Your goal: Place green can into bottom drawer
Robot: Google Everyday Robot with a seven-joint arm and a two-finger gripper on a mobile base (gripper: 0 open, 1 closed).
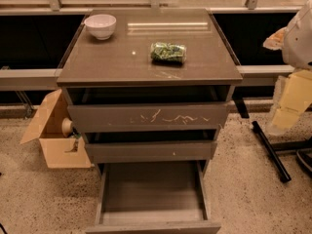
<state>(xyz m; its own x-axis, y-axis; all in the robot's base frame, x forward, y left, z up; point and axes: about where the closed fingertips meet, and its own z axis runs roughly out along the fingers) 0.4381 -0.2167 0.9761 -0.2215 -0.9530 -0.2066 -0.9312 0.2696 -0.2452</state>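
Observation:
The green can [168,52] lies on its side on the cabinet top [126,62], right of centre, with a mottled green-and-white print. The bottom drawer [152,199] is pulled out wide, showing its bare grey floor. The middle drawer [151,151] and the white-scratched top drawer [146,117] are pulled out only a little. My arm's white shell shows at the right edge, and the pale yellowish gripper [291,104] hangs below it. It is well to the right of the cabinet, apart from the can, and holds nothing that I can see.
A white bowl [101,26] stands at the back left of the cabinet top. An open cardboard box [56,140] sits on the floor left of the cabinet. A black bar [270,150] lies on the floor to the right. A railing and dark windows run behind.

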